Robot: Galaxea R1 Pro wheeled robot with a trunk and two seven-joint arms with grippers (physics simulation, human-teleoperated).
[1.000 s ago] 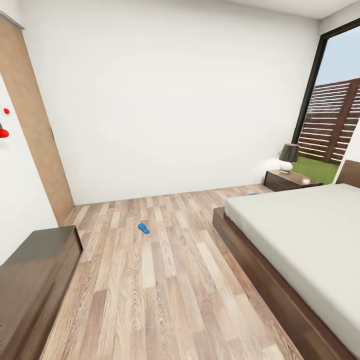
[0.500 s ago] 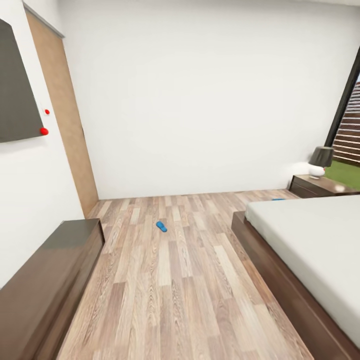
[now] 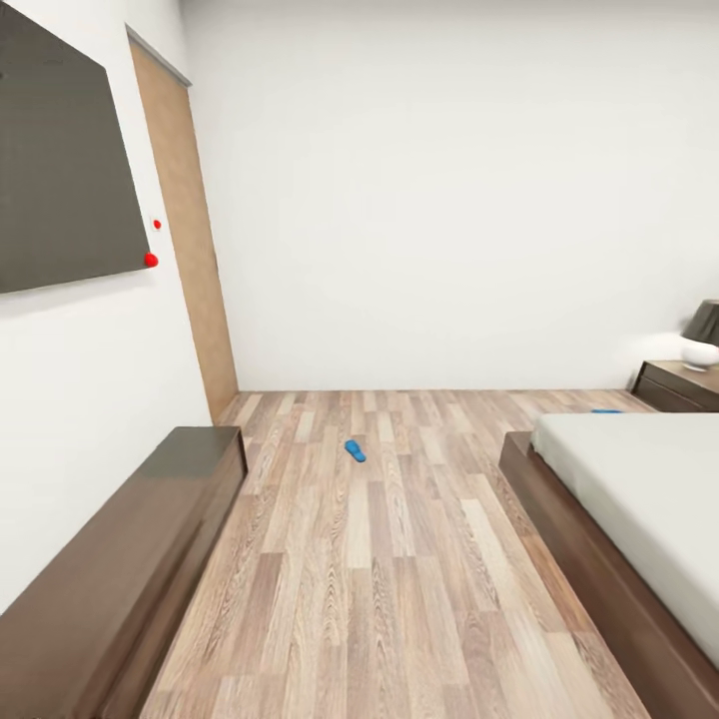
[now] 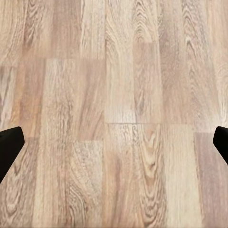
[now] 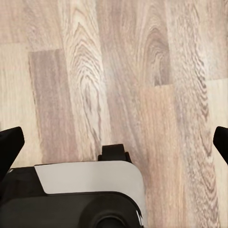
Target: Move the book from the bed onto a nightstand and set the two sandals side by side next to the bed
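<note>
Down low in the left wrist view, the left gripper hangs over the wood floor. Its two black fingertips sit at the far edges of the picture, so the jaws are wide apart with nothing in them. The right gripper is the same in the right wrist view: tips far apart, nothing held, with a white and black part of the robot under it.

In the head view, a long dark brown cabinet fills the lower left. The bed fills the lower right, with its dark frame and grey top. No book can be seen on the part of the bed that is in the picture.

Farther off, near the middle of the picture, one blue sandal lies alone on the bare floor, well apart from the bed. A thin bit of blue peeks over the far corner of the bed at the right; it may be the other sandal, but it is too small to tell.

At the far right edge is a nightstand with a lamp on it. On the left wall, in the upper left, hangs a dark panel beside a tall light-brown board.

What could go wrong? The way between cabinet and bed is narrow, so the robot could bump one while rolling. It could also roll over the flat sandal, or push it away when it reaches down.
</note>
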